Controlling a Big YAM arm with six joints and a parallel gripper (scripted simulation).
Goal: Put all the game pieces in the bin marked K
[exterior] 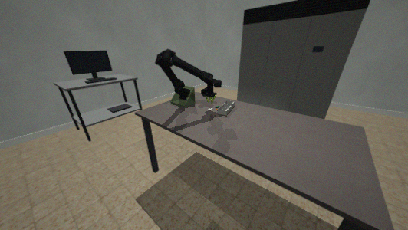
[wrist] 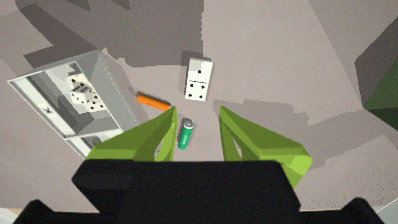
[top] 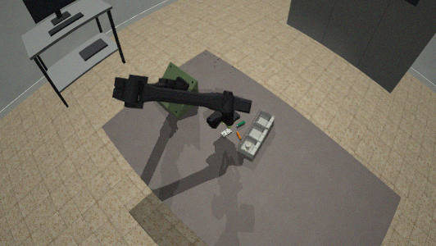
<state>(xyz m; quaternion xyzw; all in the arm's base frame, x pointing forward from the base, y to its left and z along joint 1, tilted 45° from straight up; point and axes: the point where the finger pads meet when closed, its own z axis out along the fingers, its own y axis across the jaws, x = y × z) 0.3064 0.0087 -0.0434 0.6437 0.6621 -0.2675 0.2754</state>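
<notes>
Wrist view: can read the letter K on the end bin [top: 246,154] [wrist: 46,109], with white dice [top: 248,145] [wrist: 82,95] inside, partly overlapping, so cannot count surely. In top view, seen only as a pale lump, without readable letter. Also readable only from the wrist: on the domino [top: 226,132] [exterior: 210,109] [wrist: 199,80], one dot on one half, four on the other. Lying flat on the desk [top: 320,176] [exterior: 287,142] [wrist: 260,40], outside the bins. Near it, an orange stick [top: 238,135] [exterior: 216,110] [wrist: 153,102] and a green battery [top: 241,123] [exterior: 217,106] [wrist: 185,135], both outside too.

In exterior view, to see clearly the height of the claw [top: 226,125] [exterior: 210,100] [wrist: 198,112]: above the desk, released and partly apart, with nothing grasped.

In top view, shown whole: the row of three bins [top: 274,122] [exterior: 226,113] [wrist: 107,80], well inside the desk edges. Between domino and bins, only narrow room, with the orange stick there. Beyond the bins, away from the green base [top: 172,70] [exterior: 189,100] [wrist: 385,95], much wider room for moving.
</notes>
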